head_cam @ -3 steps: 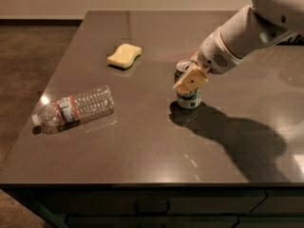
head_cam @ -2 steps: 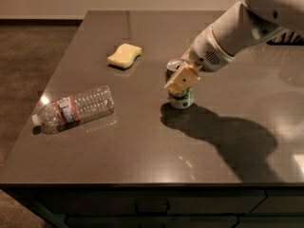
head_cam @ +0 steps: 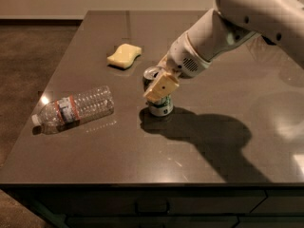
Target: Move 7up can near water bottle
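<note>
The 7up can (head_cam: 160,107) stands upright near the middle of the dark table (head_cam: 228,165), its silver top showing behind the fingers. My gripper (head_cam: 160,82) is shut on the can, with one tan finger (head_cam: 162,87) across its front side. The white arm reaches in from the upper right. The water bottle (head_cam: 73,109) lies on its side at the left, cap toward the left edge, roughly one can-width and a half away from the can.
A yellow sponge (head_cam: 124,55) lies behind the can toward the far left of the table. The table's front edge runs along the bottom, with dark drawers (head_cam: 152,207) below. Brown floor lies to the left.
My gripper has slid the can leftward across the table, toward the water bottle. The bottle and the sponge have not moved.
</note>
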`<state>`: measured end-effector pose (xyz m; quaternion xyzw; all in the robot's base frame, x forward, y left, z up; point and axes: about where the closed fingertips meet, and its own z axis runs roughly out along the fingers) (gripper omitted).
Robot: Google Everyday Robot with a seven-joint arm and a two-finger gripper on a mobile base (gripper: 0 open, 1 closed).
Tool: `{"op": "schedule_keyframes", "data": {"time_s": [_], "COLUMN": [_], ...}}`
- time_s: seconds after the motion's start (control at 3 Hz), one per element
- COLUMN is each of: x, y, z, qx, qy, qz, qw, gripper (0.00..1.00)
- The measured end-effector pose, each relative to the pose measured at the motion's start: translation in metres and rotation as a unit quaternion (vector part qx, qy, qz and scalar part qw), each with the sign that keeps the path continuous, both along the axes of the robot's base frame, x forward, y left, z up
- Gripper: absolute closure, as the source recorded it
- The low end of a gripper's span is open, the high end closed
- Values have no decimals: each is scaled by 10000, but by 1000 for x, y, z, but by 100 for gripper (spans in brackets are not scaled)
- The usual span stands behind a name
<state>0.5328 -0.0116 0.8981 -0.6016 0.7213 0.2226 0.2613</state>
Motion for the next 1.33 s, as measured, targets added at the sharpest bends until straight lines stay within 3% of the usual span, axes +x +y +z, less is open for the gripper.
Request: {"op": "schedule_keyframes", "data": {"time_s": [0.67,1.0,1.33], "x": [-17,-20,-27], "y": [44,57,67], "z": [10,11,3], "qx": [686,845,844], "qy": [92,109,9], "qz": [462,578,658], "qw": [9965,9947,9943], "gripper": [100,100,82]}}
